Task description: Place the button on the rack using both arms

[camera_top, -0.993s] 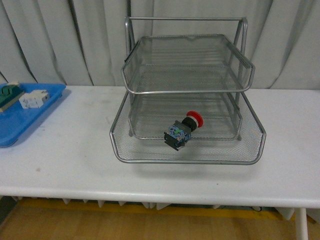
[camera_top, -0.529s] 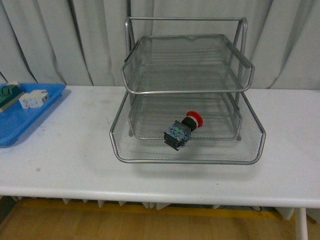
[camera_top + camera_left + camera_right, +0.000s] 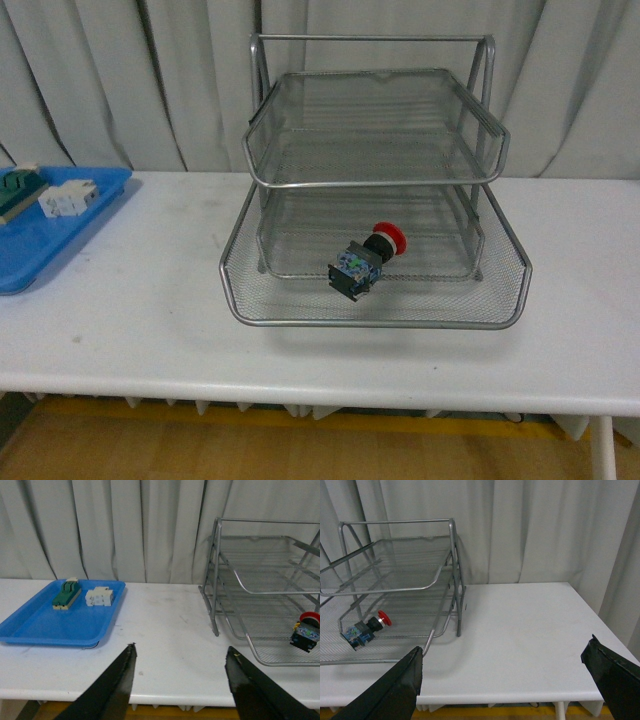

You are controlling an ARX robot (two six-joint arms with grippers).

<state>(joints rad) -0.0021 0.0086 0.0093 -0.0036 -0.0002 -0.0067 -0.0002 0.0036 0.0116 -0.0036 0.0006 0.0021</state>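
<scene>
Front view shows the button [image 3: 366, 258] lying on its side in the bottom tier of the rack [image 3: 370, 322] on the desk [image 3: 140, 300]. The left end effector [image 3: 181, 655] is half open and the right end effector [image 3: 505, 647] is spread wide, both holding nothing.

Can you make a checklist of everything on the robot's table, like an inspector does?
Surface: white table, a few faint marks.
Job's things: button lies on its side in the bottom tier of the rack; upper tiers empty.
Clutter: blue tray holding a green-and-cream switch block and a white terminal block.
End effectors: left end effector half open, empty; right end effector open, empty.
Cables: nothing seen.
Surroundings: pale curtain behind, wooden floor below.
</scene>
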